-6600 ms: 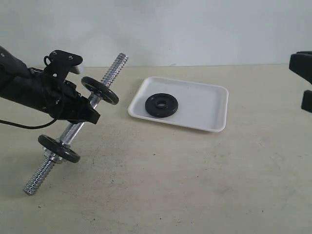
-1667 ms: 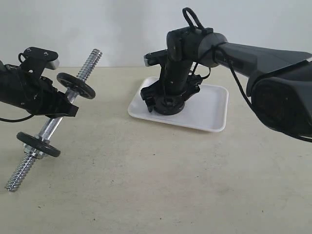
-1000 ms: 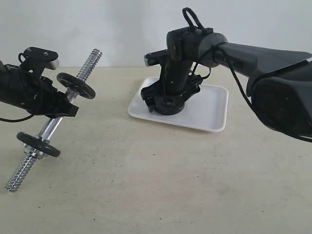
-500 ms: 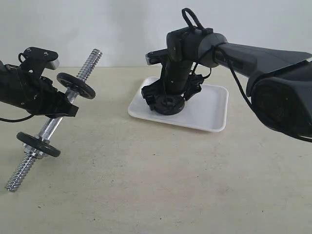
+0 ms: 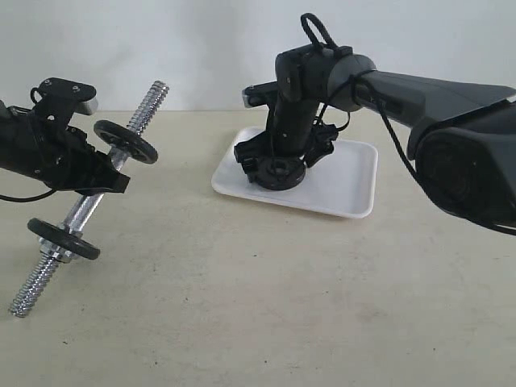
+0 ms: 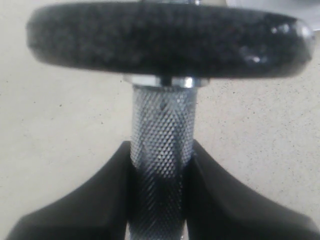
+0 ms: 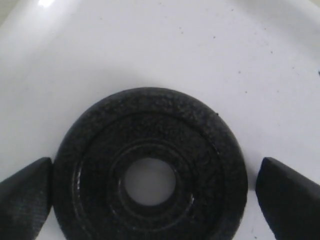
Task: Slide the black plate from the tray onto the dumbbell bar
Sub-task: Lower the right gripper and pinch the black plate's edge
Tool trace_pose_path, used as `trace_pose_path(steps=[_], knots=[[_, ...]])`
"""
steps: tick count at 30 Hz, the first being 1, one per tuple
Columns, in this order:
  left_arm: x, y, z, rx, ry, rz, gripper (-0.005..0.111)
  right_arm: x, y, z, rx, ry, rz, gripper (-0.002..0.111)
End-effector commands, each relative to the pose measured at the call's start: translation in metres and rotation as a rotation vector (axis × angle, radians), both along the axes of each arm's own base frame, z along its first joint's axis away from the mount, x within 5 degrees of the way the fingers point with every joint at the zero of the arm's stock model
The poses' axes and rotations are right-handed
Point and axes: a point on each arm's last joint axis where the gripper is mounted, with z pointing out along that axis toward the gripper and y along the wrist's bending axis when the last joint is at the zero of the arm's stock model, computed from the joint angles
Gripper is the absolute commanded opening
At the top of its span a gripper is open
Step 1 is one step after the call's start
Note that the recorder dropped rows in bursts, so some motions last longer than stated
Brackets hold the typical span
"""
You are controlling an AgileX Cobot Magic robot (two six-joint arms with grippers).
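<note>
Matte-black round weight plate (image 7: 100,150) flat in white plastic tray (image 5: 347,181), right gripper (image 5: 278,161) spread wide astride it, left gripper (image 5: 105,181) clamped on tilted chrome threaded dumbbell bar (image 5: 85,210) carrying two black discs (image 5: 125,141)

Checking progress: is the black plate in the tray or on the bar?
In the tray: the plate lies flat on its floor, with the open right claw straddling it.

The left arm (image 5: 32,145) reached in from the left, held aloft, its pincer (image 6: 161,160) clamped on the dumbbell bar (image 6: 161,122). The right arm (image 5: 435,89) stretched across from the right, wrist bent steeply down, its pincer (image 7: 150,192) spread wide.
</note>
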Motion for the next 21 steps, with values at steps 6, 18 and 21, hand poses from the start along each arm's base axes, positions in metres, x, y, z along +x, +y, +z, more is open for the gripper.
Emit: trace_pose_path(steps=[6,18,21], knots=[[0.0073,0.0031,0.0341,-0.024,-0.137,0.071,0.004,-0.0016,-0.0052,-0.0017,-0.033,0.034,-0.003,0.104],[0.0073,0.0031,0.0341,-0.024,-0.137,0.071,0.004,-0.0006,-0.0042,-0.0013,-0.021,0.022,-0.003,0.090],[0.0073,0.0031,0.0341,-0.024,-0.137,0.071,0.004,-0.0009,-0.0035,-0.0013,-0.012,0.027,-0.007,0.056]])
